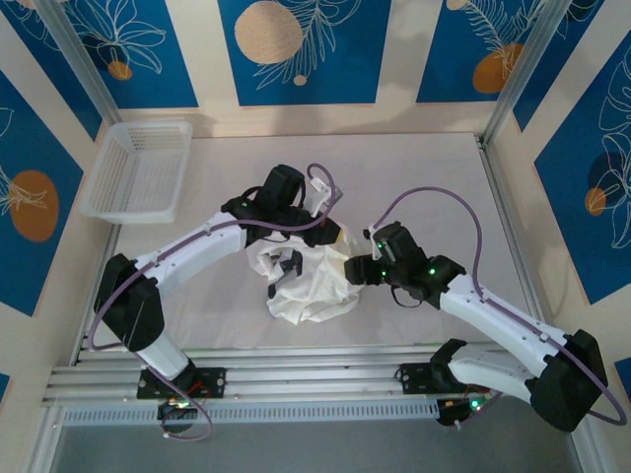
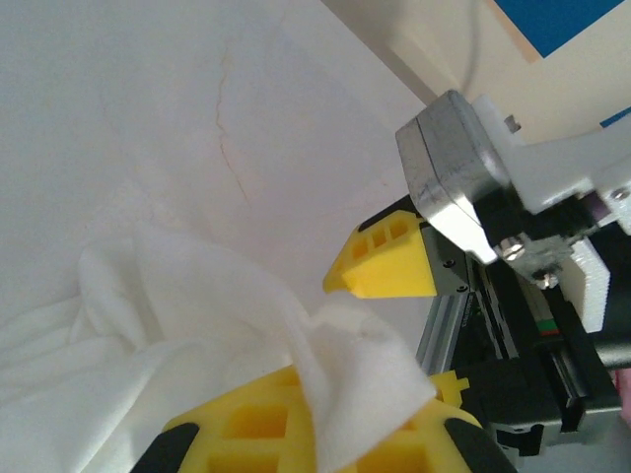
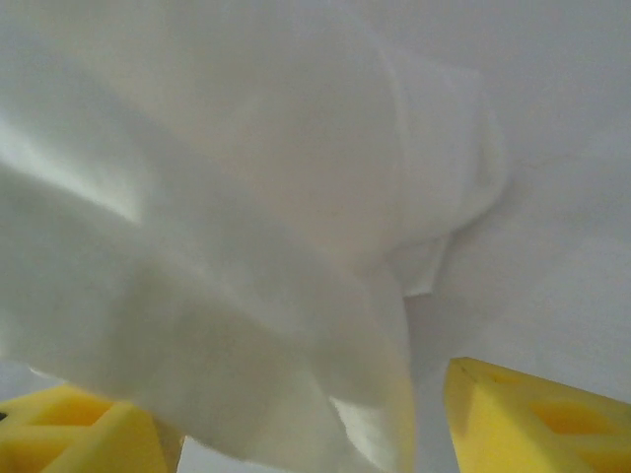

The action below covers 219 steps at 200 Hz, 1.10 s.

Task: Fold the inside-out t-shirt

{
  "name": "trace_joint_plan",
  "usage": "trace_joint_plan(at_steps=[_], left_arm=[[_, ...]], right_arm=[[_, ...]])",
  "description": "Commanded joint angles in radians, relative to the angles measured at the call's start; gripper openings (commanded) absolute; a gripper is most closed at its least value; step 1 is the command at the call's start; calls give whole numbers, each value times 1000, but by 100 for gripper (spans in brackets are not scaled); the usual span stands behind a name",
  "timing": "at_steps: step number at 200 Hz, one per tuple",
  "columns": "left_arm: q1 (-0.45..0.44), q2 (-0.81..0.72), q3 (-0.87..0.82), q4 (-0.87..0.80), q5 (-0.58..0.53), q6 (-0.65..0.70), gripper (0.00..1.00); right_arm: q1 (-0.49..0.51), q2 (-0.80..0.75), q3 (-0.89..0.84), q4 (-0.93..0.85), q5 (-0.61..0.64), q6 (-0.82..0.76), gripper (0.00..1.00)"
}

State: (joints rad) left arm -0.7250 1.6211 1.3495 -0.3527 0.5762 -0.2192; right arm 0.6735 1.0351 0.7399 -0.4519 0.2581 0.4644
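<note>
Left gripper (image 2: 315,426) is clamped on a fold of the inside-out t-shirt (image 1: 311,288), which is bunched at the middle of the table (image 1: 197,320); the right gripper (image 3: 306,424) is parted around its cloth. Untangling is judged in hand; next, an edge must be pinched and drawn out.

The t-shirt (image 3: 246,197) blurs close-up; right pincer (image 3: 296,429) fingers cut off by the bottom edge

Both the left arm (image 1: 187,246) and the right arm (image 1: 493,315) wear white shells on their long links, with black joints and bases. A purple cable (image 1: 434,195) arcs off each. Small green lights (image 1: 431,268) glow on the right one. The left pincer (image 2: 315,330) has yellow plastic fingers (image 2: 389,261) with square hollows.
</note>
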Motion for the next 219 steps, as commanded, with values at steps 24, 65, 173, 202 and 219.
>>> trace_joint_plan(at_steps=[24,65,173,202,219], left_arm=[[-5,-3,10,10,26,-11,0],[-4,-9,-2,7,17,-5,0],[15,31,0,-40,-59,27,0],[41,67,-3,-56,-89,25,0],[41,64,-16,-35,-73,15,0]], right_arm=[[-22,8,8,105,243,11,68],[-36,-19,12,-109,300,5,53],[-220,-180,-19,-182,-475,101,0],[-209,-253,-57,135,-690,334,0],[-201,-251,-60,251,-651,418,0]])
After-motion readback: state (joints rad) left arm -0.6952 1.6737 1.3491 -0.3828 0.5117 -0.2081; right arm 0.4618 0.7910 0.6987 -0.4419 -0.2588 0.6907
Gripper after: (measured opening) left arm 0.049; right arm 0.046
